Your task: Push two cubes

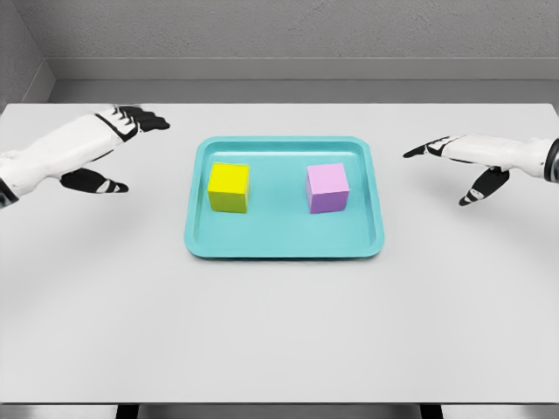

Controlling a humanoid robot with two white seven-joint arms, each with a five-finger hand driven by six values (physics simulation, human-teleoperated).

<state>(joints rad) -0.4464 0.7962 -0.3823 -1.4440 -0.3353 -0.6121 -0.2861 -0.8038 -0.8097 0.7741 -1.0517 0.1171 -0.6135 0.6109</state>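
A yellow cube (229,187) rests on the left half of a teal tray (284,244). On the right half lies a pink cube (327,188), a gap apart from the yellow one. My left hand (127,140) hovers to the left of the tray, fingers spread, thumb hanging below, holding nothing. Right of the tray, my right hand (445,161) is also open with fingers stretched toward the tray. Neither hand touches the tray or a cube.
The tray lies in the middle of a white table (279,332). A grey wall runs behind the table's far edge.
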